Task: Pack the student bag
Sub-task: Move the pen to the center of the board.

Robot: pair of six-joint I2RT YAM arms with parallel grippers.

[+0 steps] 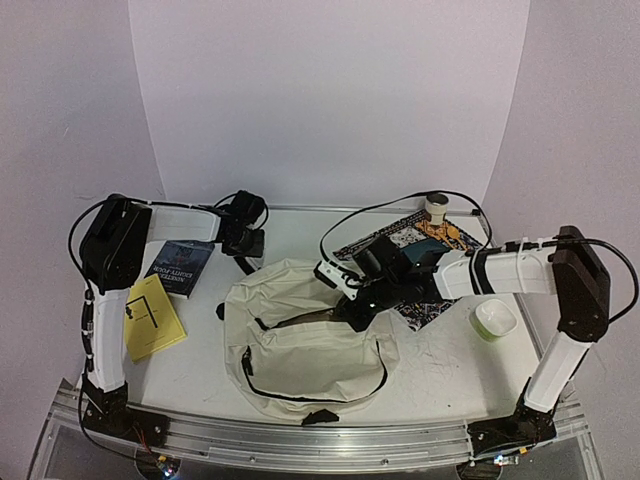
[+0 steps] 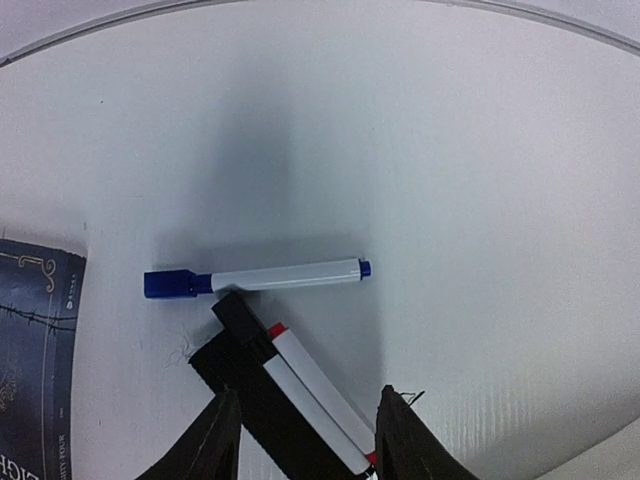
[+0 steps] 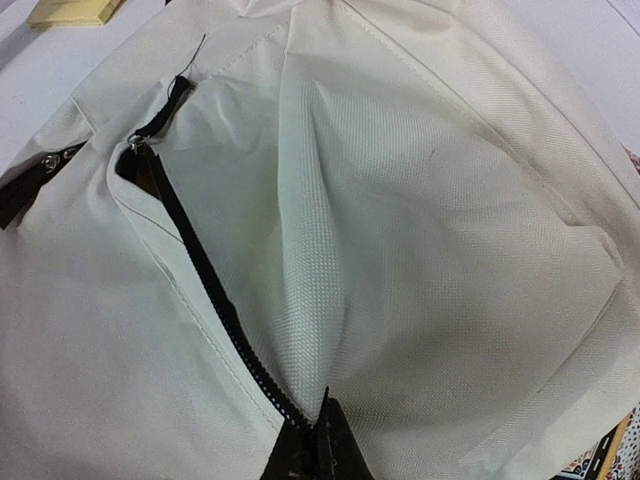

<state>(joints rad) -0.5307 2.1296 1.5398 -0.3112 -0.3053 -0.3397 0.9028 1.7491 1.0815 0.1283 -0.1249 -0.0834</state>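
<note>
Student bag (image 1: pixel 300 350) lies slumped mid-worktop (image 1: pixel 440 375), between the two arms, with its zip partly open. Right claw (image 3: pixel 318 445) is closed tight, pinching the bag's fabric beside the black zipper. Left claw (image 2: pixel 305 425), at far left, stands part-open astride white red-tipped markers (image 2: pixel 310 385); whether it grips them, cannot tell. Blue marker (image 2: pixel 260 278) lies just beyond them.

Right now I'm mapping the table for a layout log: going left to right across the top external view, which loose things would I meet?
Yellow booklet → student bag → patterned mat → small green-rimmed bowl.
</note>
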